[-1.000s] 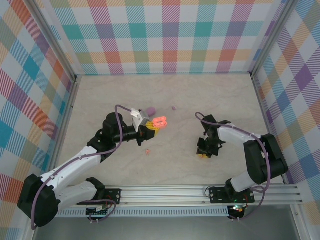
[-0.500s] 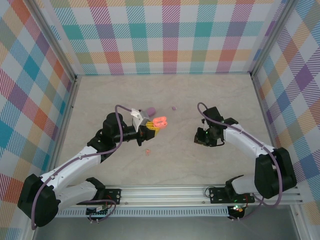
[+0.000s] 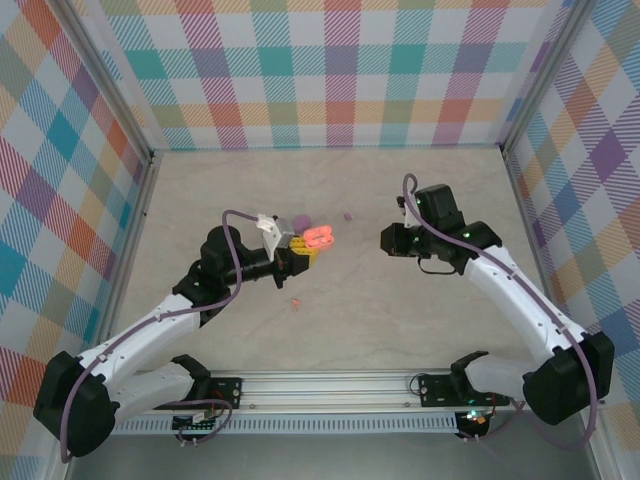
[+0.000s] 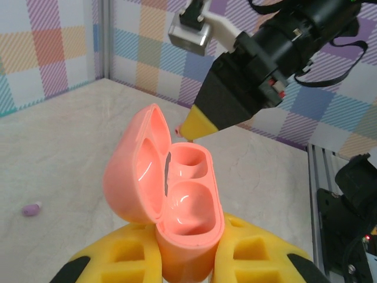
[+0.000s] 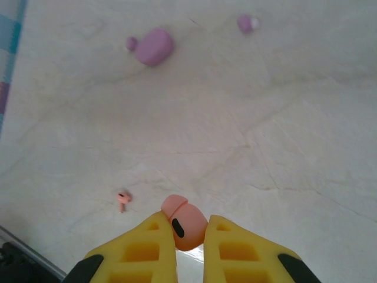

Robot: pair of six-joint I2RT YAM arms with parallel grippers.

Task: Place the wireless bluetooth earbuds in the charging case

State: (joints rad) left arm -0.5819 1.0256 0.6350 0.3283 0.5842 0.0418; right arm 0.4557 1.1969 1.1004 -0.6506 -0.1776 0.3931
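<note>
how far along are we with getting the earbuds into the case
Done: the left hand holds the salmon case open, both wells empty. In hand: the right hand pinches one salmon earbud, not yet at the case. Left: seat it, then the second salmon earbud on the table, plus a purple earbud and purple case.

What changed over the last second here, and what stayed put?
The right gripper, shut on a salmon earbud, rose from the table near the front and swung toward the open salmon case held in the left gripper. The left gripper barely moved; the other salmon earbud, purple case and purple earbud stayed put.
</note>
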